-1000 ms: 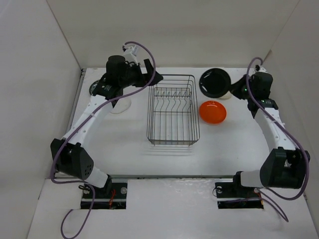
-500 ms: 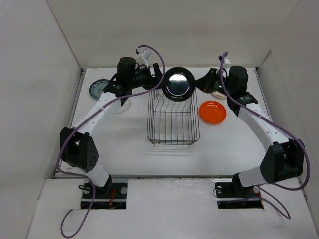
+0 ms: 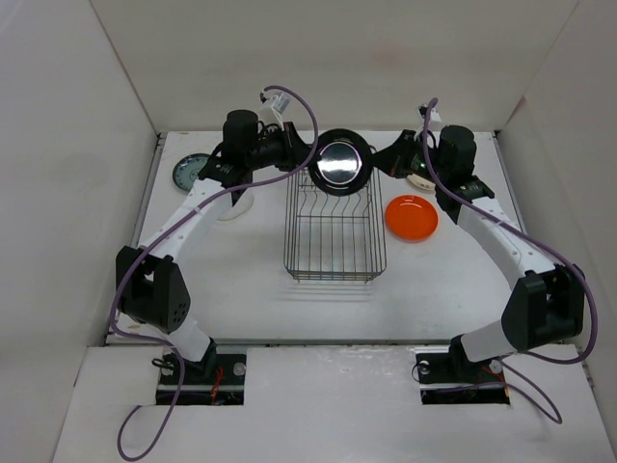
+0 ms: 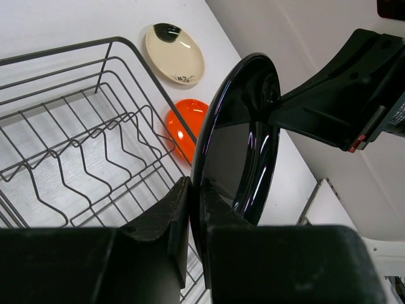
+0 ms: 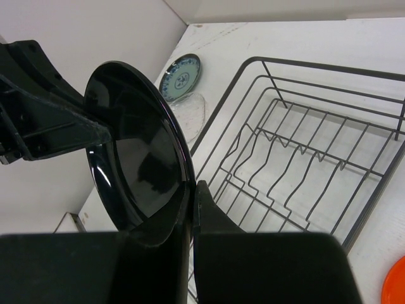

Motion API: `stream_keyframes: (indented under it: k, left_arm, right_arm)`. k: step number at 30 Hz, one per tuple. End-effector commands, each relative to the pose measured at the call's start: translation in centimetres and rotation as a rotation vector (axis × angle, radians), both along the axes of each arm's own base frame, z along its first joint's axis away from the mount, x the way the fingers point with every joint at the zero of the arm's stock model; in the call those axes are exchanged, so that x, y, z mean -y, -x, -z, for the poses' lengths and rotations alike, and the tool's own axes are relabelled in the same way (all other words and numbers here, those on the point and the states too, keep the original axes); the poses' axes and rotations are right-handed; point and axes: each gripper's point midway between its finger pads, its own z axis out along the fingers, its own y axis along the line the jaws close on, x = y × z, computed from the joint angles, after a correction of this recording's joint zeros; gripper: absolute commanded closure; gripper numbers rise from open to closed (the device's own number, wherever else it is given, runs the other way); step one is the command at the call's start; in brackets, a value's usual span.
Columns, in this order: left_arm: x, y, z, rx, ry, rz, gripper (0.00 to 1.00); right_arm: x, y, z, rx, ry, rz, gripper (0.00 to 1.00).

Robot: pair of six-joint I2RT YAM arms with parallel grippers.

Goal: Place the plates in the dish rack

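Observation:
A glossy black plate hangs on edge above the far end of the wire dish rack. My left gripper is shut on its left rim and my right gripper is shut on its right rim. The left wrist view shows the left gripper pinching the black plate over the dish rack. In the right wrist view, the right gripper clamps the black plate above the dish rack.
An orange plate lies right of the rack, with a cream plate behind it. A teal plate and a pale plate lie left of the rack. White walls close in the table.
The right arm carried the black plate from the back right to above the rack's far end. The left arm swung right and its jaws closed on the plate's other rim.

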Motion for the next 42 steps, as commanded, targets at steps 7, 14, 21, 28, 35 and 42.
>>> stream_keyframes:
  k: [7, 14, 21, 28, 35, 42]
  left_arm:
    - [1.1, 2.1, -2.6, 0.067, 0.055, 0.084, 1.0]
    - [1.1, 2.1, -2.8, 0.067, 0.055, 0.084, 1.0]
    - [0.8, 2.0, -2.7, 0.067, 0.042, 0.061, 1.0]
    - [0.4, 1.9, -3.0, 0.082, 0.025, 0.041, 1.0]
    - [0.4, 2.1, -3.4, 0.09, 0.029, 0.041, 1.0]
    - [0.4, 2.4, -4.0, 0.107, 0.038, 0.05, 1.0]
  right_arm:
    - [-2.1, 1.2, -5.1, 0.153, -0.069, -0.1, 1.0]
    - [-2.1, 1.2, -5.1, 0.153, -0.069, -0.1, 1.0]
    - [-2.2, 1.3, -5.1, 0.153, -0.07, -0.109, 0.95]
    - [-2.0, 1.4, -5.5, 0.155, -0.077, -0.099, 0.66]
    - [-2.0, 1.4, -5.5, 0.155, -0.077, -0.099, 0.65]
    - [-1.8, 1.4, -5.5, 0.155, -0.077, -0.099, 0.65]
